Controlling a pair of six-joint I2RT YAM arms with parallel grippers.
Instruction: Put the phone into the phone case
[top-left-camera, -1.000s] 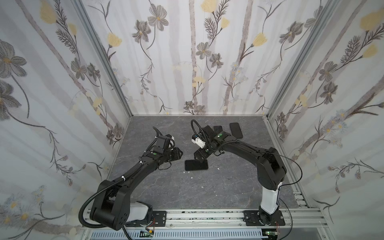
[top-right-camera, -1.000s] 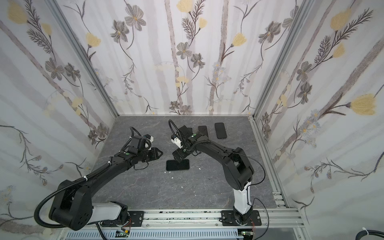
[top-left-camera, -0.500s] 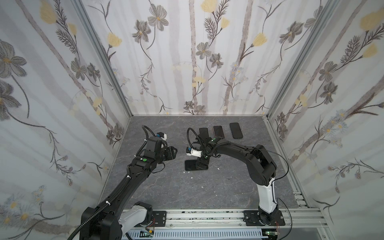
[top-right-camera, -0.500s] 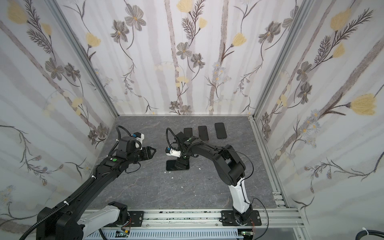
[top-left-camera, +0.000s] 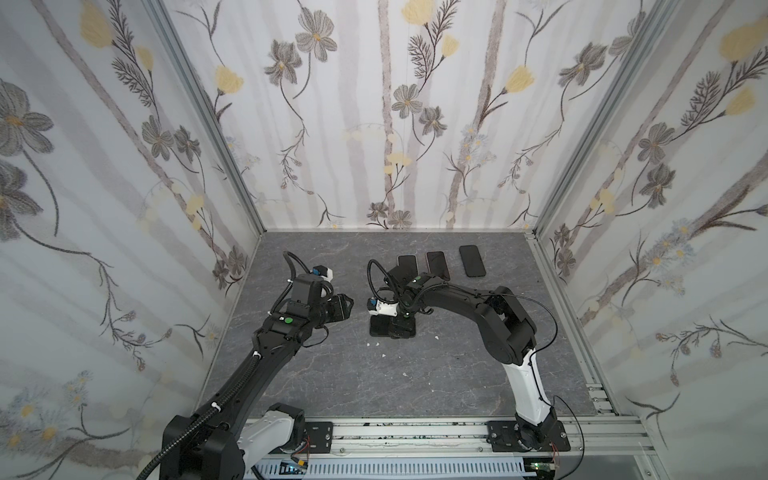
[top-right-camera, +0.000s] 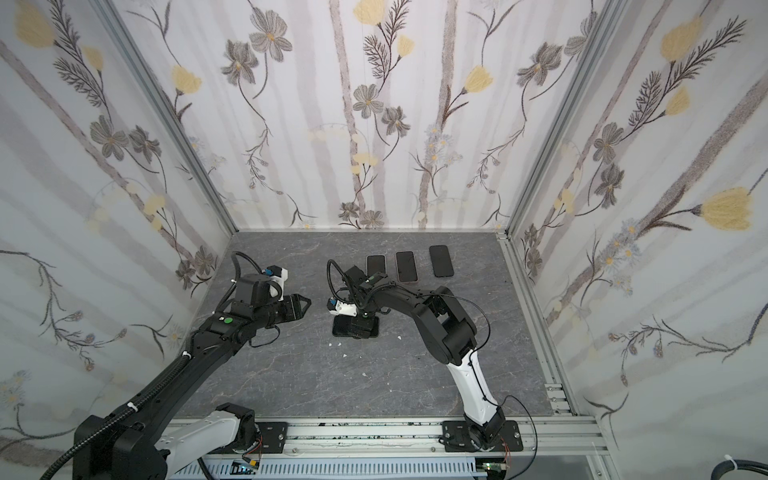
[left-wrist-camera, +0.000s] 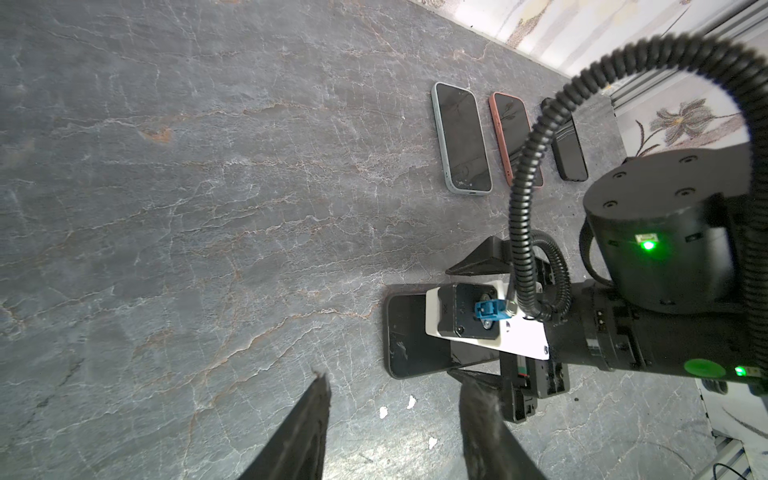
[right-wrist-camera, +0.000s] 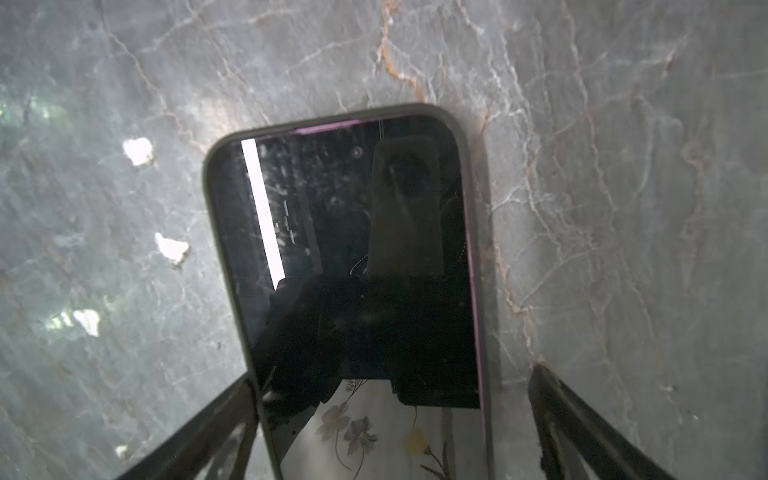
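phone (right-wrist-camera: 353, 249) lies flat mid-desk (top-left-camera: 415, 374) in the dark phone case (right-wrist-camera: 332, 117), right under the right gripper (top-left-camera: 399, 327): jaws apart, one finger along each long edge, not clamped. left gripper (top-left-camera: 350, 307) hovers just left of it, jaws apart, empty. vs a second ago: right gripper has come down over the phone from its far side, left gripper has risen and drawn back a little to the left, phone hasn't moved
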